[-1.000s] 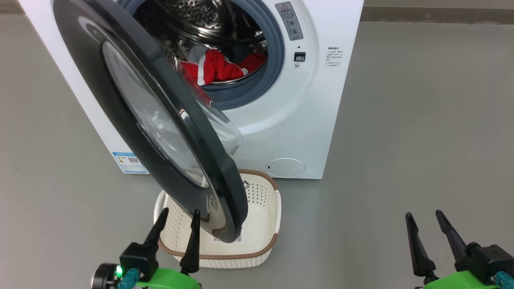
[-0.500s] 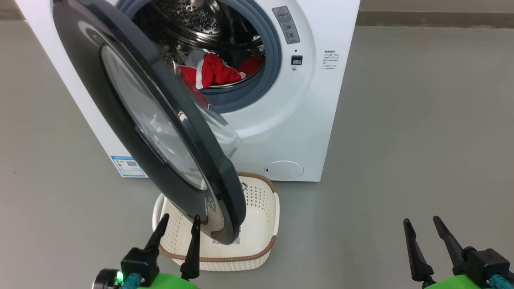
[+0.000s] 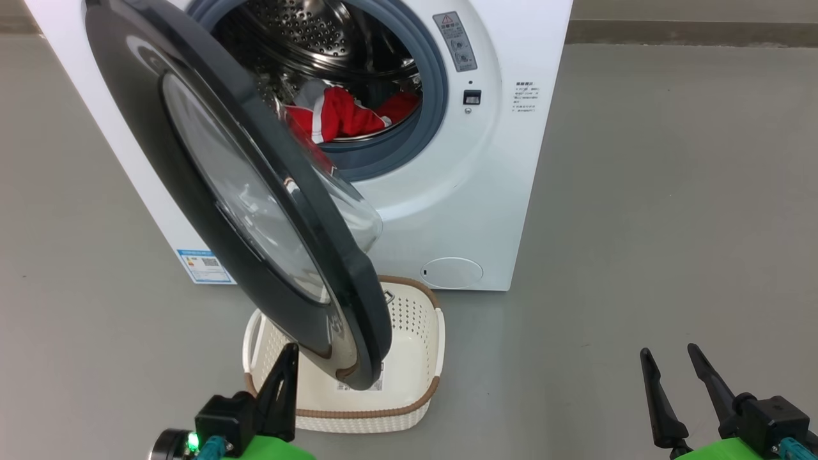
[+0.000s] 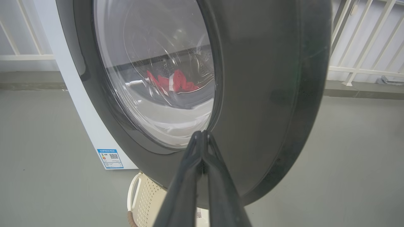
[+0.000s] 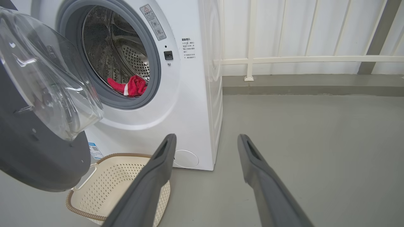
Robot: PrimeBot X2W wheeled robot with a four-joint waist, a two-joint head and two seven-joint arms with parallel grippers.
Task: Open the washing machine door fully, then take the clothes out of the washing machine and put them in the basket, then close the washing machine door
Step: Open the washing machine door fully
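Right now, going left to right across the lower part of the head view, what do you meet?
left gripper, fingers together → basket on the floor under the door's edge → right gripper, fingers apart

The washing machine door point(image 3: 243, 191) overhangs the basket point(image 3: 418, 319) and screens half the drum opening point(image 3: 364, 76).

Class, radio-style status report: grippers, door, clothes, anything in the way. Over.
Left gripper shut, empty; right gripper open, empty. Glossy black-rimmed round glass door partly open. Red fabric clothes inside steel drum. Door overhangs cream perforated basket.
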